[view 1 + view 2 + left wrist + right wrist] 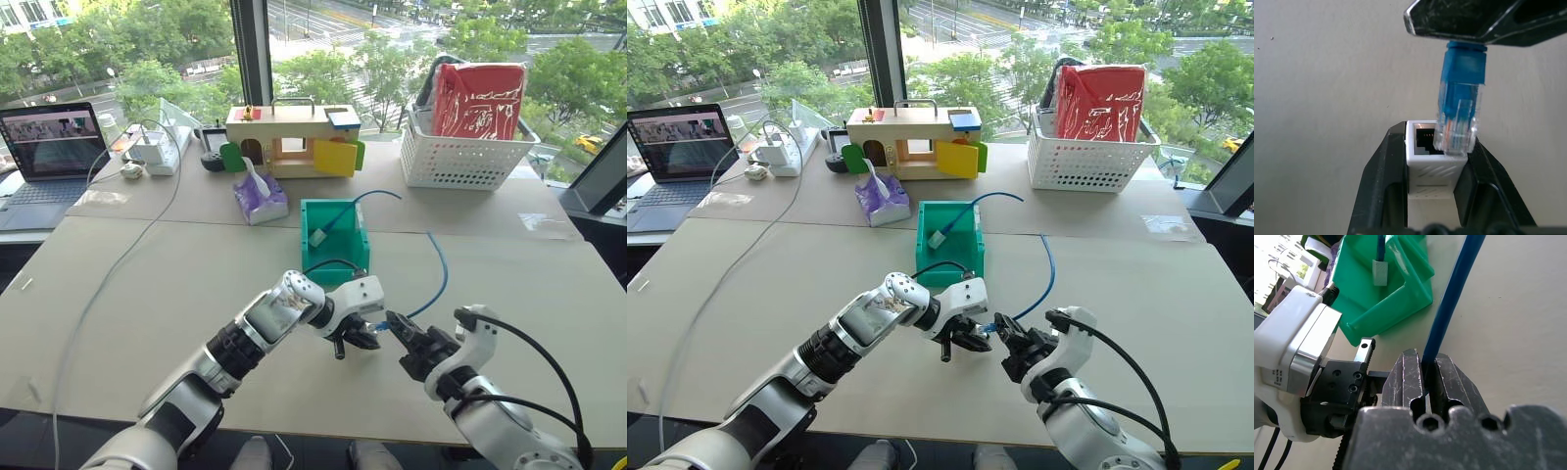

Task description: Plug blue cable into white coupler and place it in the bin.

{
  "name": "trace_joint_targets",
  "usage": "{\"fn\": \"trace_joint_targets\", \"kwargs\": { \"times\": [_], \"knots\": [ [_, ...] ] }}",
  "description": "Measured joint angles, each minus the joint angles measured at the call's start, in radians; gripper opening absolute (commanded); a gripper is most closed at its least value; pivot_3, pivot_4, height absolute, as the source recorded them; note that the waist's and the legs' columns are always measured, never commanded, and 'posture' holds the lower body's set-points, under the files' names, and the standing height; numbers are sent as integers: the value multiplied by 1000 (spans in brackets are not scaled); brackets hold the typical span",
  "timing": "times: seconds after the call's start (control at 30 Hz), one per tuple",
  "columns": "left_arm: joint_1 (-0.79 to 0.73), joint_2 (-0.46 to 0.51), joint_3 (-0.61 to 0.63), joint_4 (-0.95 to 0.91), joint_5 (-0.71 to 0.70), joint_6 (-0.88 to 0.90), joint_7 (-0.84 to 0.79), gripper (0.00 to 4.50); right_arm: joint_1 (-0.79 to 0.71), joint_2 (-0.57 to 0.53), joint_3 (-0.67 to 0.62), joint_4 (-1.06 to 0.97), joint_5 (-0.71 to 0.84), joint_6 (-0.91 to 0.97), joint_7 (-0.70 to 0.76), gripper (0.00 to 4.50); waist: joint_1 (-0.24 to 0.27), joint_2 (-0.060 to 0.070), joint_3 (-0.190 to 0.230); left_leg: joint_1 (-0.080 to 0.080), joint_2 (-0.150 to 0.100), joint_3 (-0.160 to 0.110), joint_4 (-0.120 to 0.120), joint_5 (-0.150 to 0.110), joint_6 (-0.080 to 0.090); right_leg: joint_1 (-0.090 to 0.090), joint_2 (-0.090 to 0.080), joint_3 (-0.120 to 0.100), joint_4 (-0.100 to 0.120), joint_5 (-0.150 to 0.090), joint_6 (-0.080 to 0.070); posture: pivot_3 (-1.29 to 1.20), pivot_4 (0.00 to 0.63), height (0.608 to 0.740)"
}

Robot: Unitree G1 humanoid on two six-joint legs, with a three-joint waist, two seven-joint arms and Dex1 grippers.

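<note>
1. I have the left gripper clamped on the coupler, low and centre in the left eye frame, just below the bin. Its open socket faces the right gripper, so the plug has a clear way in.
2. My right gripper is clenched on the cable just behind its plug. I hold it that close, I judge, so the plug stays stiff and I can steer it.
3. In the left wrist view the clear plug tip sits at the socket's mouth, over its right edge, not yet seated. I judge it wants a small sideways correction before I push.
4. The rest of the cable trails up and right from my right gripper and lies slack on the table.
5. The bin stands at frame centre and already holds a second blue cable with a white block on its end.
6. The table is covered in pale beige sheets. A long grey cord runs down the left side.
7. Along the far edge: a laptop at upper left, a power strip, a wooden toy house, a purple tissue pack, and a white basket holding a red bag at upper right.
8. Behind is a window onto trees and a street.
</note>
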Motion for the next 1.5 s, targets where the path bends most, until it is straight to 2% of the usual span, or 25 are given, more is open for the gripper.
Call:
{"fn": "trace_joint_targets", "kwargs": {
  "times": [0.37,0.87,1.5],
  "knots": [
    [1,-4,1,2,-1,-3,0,701,-1,22,1,13,-28,-1,24,0,0,0,0,0,0,0,0,0,0,0,0,0,0,0,0,0,150,740],
    [2,-4,0,3,-8,-3,-3,701,-40,-57,8,-3,-65,77,40,0,0,0,0,0,0,0,0,0,0,0,0,0,-1,0,0,0,150,740],
    [6,-9,0,3,-10,2,-2,701,-58,-83,4,-33,-107,129,32,0,1,0,0,0,0,0,0,0,0,0,0,0,-2,0,0,0,150,740]
  ]
}}
